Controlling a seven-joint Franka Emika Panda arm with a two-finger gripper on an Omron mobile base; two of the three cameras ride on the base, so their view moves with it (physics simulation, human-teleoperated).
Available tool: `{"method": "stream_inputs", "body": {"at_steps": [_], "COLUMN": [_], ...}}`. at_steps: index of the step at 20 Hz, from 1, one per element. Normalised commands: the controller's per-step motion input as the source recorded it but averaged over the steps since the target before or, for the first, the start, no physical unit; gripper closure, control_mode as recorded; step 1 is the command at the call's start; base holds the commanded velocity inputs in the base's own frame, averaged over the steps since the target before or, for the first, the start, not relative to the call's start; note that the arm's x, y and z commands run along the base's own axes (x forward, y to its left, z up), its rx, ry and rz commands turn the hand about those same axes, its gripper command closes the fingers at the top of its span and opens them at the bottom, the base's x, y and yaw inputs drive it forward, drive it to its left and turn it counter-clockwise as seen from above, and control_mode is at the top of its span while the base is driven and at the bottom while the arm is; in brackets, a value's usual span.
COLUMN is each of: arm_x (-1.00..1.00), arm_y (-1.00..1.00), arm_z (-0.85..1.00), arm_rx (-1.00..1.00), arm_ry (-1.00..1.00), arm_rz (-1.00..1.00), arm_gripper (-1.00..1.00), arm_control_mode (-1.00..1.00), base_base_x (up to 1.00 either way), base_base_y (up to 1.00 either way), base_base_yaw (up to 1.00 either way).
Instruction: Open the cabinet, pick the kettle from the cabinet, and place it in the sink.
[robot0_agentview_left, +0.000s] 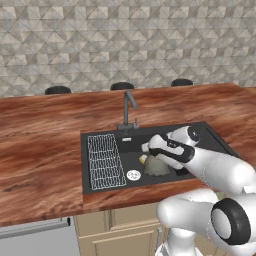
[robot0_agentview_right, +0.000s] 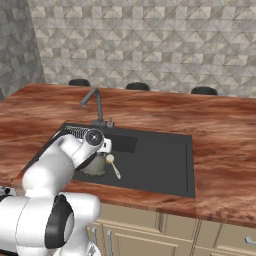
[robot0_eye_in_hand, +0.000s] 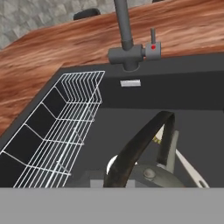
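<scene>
The squat grey kettle (robot0_agentview_left: 158, 168) (robot0_agentview_right: 93, 168) stands in the black sink (robot0_agentview_left: 205, 134) (robot0_agentview_right: 160, 165), to the right of the wire rack. My gripper (robot0_agentview_left: 150, 150) (robot0_agentview_right: 104, 151) reaches down from the right onto its top and is shut on its dark arched handle (robot0_eye_in_hand: 139, 142). In the hand view the handle curves up close in front of me, with the grey lid (robot0_eye_in_hand: 153, 176) just below; my fingertips are hidden there. The sink's back wall (robot0_eye_in_hand: 183, 89) and the faucet (robot0_eye_in_hand: 127, 41) lie beyond. The cabinet is out of view.
A wire grid rack (robot0_agentview_left: 105, 161) (robot0_eye_in_hand: 65, 127) fills the sink's left part. The slim dark faucet (robot0_agentview_left: 128, 107) (robot0_agentview_right: 95, 104) rises behind the basin. A pale spoon-like utensil (robot0_agentview_right: 113, 165) lies beside the kettle. Wooden counter (robot0_agentview_left: 40, 150) surrounds the sink; beige drawer units (robot0_agentview_left: 125, 230) sit below.
</scene>
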Motion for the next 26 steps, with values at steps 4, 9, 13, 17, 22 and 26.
{"method": "stream_inputs", "body": {"at_steps": [4,9,13,17,22,26], "arm_x": [0.16,0.19,0.18,0.22,0.19,0.12], "arm_y": [0.0,0.02,0.01,0.01,0.03,0.05], "arm_z": [-0.26,-0.18,-0.13,-0.22,-0.28,-0.34], "arm_rx": [0.0,-0.01,0.0,0.0,0.0,0.0], "arm_ry": [0.0,-0.06,-0.09,-0.02,0.0,0.0], "arm_rz": [0.0,0.0,0.0,0.0,0.0,0.0], "arm_gripper": [1.0,1.0,1.0,1.0,1.0,1.0], "arm_control_mode": [-1.0,-1.0,-1.0,-1.0,-1.0,-1.0], "base_base_x": [0.0,0.0,0.0,0.0,0.0,0.0], "base_base_y": [0.0,0.0,0.0,0.0,0.0,0.0], "base_base_yaw": [0.0,0.0,0.0,0.0,0.0,0.0]}}
